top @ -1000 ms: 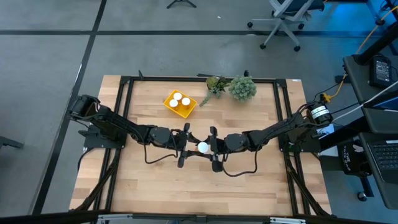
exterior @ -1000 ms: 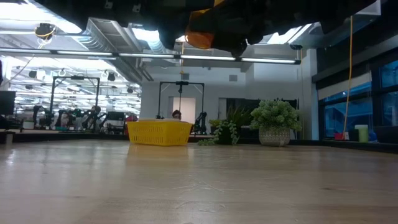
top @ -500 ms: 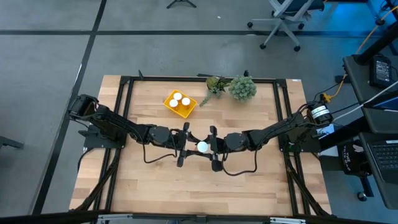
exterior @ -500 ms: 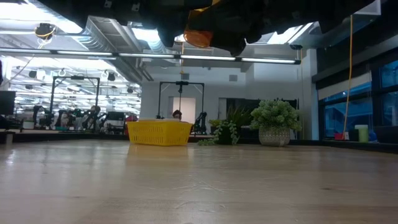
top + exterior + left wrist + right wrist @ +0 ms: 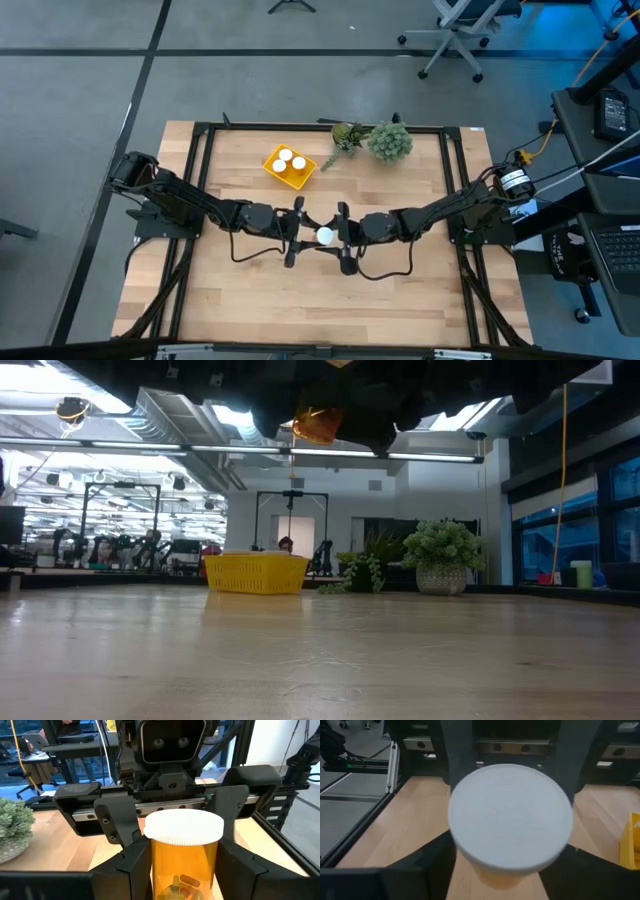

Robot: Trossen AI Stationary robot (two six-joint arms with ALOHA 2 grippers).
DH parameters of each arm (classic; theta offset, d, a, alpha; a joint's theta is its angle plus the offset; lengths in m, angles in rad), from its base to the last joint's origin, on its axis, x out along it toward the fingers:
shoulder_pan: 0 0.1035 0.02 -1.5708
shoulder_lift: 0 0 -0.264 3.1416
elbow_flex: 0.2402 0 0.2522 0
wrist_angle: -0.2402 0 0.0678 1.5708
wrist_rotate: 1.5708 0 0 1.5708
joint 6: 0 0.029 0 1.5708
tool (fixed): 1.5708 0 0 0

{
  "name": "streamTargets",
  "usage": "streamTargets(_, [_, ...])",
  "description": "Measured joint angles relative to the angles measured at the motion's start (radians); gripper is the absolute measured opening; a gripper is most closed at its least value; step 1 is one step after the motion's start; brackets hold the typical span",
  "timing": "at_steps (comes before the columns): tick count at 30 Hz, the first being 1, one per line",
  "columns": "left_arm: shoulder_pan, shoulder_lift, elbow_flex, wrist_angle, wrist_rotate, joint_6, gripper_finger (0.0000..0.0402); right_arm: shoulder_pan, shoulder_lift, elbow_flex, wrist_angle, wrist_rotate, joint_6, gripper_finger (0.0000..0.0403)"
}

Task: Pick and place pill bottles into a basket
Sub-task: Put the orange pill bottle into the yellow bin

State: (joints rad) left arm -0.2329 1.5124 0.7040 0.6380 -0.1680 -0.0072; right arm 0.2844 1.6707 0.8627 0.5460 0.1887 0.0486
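High view: one pill bottle [image 5: 326, 236], white cap up, is held mid-table above the wood between both grippers. Right gripper [image 5: 344, 238] is clamped on its orange body; left gripper [image 5: 296, 233] is spread wide beside it. Yellow basket [image 5: 274, 173] behind holds three bottles.

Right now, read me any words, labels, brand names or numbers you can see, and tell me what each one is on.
None can be read.
The pill bottle between the two grippers shows a blank white cap and bare orange body.
The yellow basket carries no visible print.
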Motion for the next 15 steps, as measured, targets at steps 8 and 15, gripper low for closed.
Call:
streamTargets(8, [0.002,-0.006,0.000,-0.007,-0.024,0.014,0.0178,0.000,0.000,0.000,-0.012,-0.001,0.000,0.0313])
streamTargets(15, [0.003,-0.091,-0.001,-0.114,-0.026,0.013,0.0178,-0.004,-0.013,0.000,-0.038,0.019,-0.001,0.0322])
